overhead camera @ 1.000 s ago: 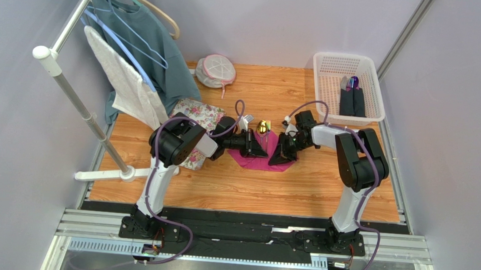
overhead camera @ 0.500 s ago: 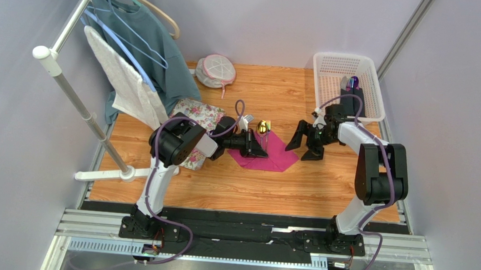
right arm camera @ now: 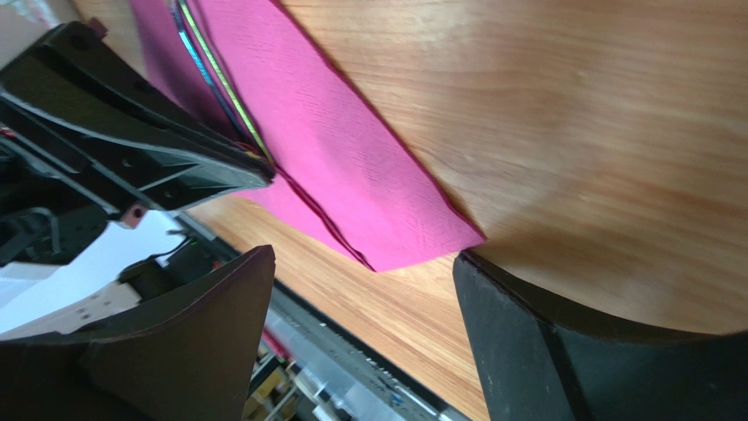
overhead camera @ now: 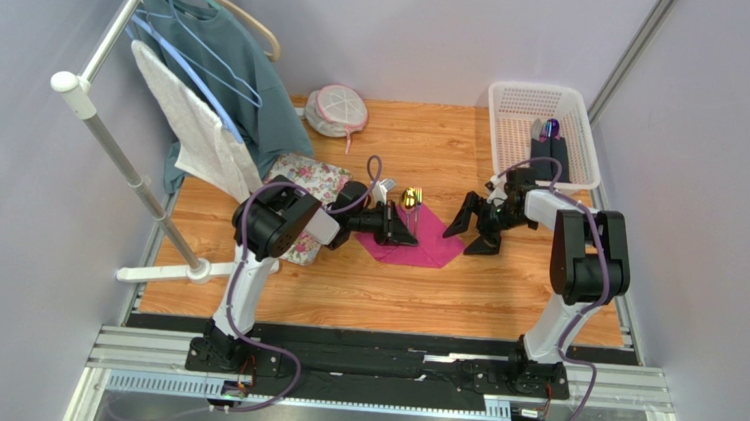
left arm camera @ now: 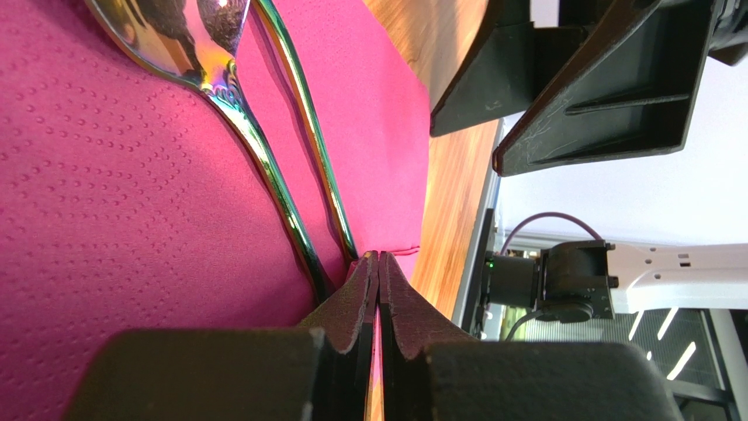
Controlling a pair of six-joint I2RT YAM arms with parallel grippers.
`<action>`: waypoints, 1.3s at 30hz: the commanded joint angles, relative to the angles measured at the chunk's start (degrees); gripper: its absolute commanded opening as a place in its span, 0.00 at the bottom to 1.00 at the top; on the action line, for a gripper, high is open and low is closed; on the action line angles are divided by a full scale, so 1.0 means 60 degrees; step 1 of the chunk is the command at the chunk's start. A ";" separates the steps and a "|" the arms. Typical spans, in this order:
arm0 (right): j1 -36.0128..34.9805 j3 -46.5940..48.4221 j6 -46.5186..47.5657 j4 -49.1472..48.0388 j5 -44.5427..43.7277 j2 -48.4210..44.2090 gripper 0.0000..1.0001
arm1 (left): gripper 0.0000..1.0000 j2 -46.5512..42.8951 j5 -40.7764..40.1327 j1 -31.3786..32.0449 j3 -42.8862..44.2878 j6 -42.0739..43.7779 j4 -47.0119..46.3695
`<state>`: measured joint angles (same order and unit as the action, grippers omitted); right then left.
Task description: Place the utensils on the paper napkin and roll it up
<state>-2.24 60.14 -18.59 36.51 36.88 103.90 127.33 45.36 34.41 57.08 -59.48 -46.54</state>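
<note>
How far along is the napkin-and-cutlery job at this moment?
Done: the utensils lie on the paper napkin, which looks folded into layers but is not rolled. In hand: the left gripper, fingers shut, sits at the napkin's edge by the handles. The right gripper hangs open just off the napkin's corner. Left: the rolling itself.

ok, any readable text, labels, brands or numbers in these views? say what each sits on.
None readable in any view.
No lettering shows on the paper napkin, the utensils or the basket.
The floral cloth carries only a flower print.
</note>
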 commanded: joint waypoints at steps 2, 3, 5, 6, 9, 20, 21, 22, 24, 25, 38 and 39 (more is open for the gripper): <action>-0.0154 -0.0179 -0.0402 -0.1382 0.0706 0.1140 0.80 | 0.06 0.0297 -0.0207 -0.0052 0.0067 0.0466 0.0287; -0.0168 -0.0252 -0.0533 -0.1659 0.1274 0.1184 0.79 | 0.06 0.0297 -0.0207 -0.0052 0.0067 0.0466 0.0272; -0.0198 -0.0369 -0.0987 -0.2040 0.1790 0.1258 0.77 | 0.06 0.0312 -0.0207 -0.0052 0.0067 0.0466 0.0257; -0.0198 -0.0471 -0.1119 -0.2463 0.2256 0.1244 0.76 | 0.06 0.0312 -0.0207 -0.0052 0.0081 0.0466 0.0257; -0.0198 -0.0589 -0.1705 -0.3240 0.2975 0.0981 0.72 | 0.06 0.0327 -0.0193 -0.0052 0.0067 0.0466 0.0257; -0.0506 -0.1014 -0.2600 -0.4211 0.4150 0.0555 0.51 | 0.06 0.0371 -0.0163 -0.0052 0.0096 0.0422 0.0214; -0.0491 -0.1058 -0.2557 -0.4181 0.4107 0.0497 0.46 | 0.06 0.0371 -0.0163 -0.0052 0.0096 0.0407 0.0213; -0.0491 -0.1087 -0.2484 -0.4123 0.4049 0.0467 0.44 | 0.06 0.0371 -0.0163 -0.0052 0.0096 0.0393 0.0199; -0.0506 -0.1117 -0.2134 -0.3670 0.3626 0.0350 0.46 | 0.06 0.0371 -0.0163 -0.0052 0.0096 0.0378 0.0170; -0.0506 -0.1146 -0.2030 -0.3509 0.3493 0.0321 0.48 | 0.06 0.0371 -0.0163 -0.0052 0.0096 0.0378 0.0170; -0.0418 -0.1219 -0.0697 -0.2145 0.1997 -0.0455 0.72 | 0.06 0.0297 -0.0178 -0.0052 0.0052 0.0422 0.0184; -0.0374 -0.1205 -0.0696 -0.2130 0.2070 -0.0456 0.72 | 0.06 0.0297 -0.0192 -0.0052 0.0052 0.0407 0.0184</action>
<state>-5.04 52.71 -25.89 21.71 50.41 103.79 127.74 46.17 34.39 57.45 -59.53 -46.87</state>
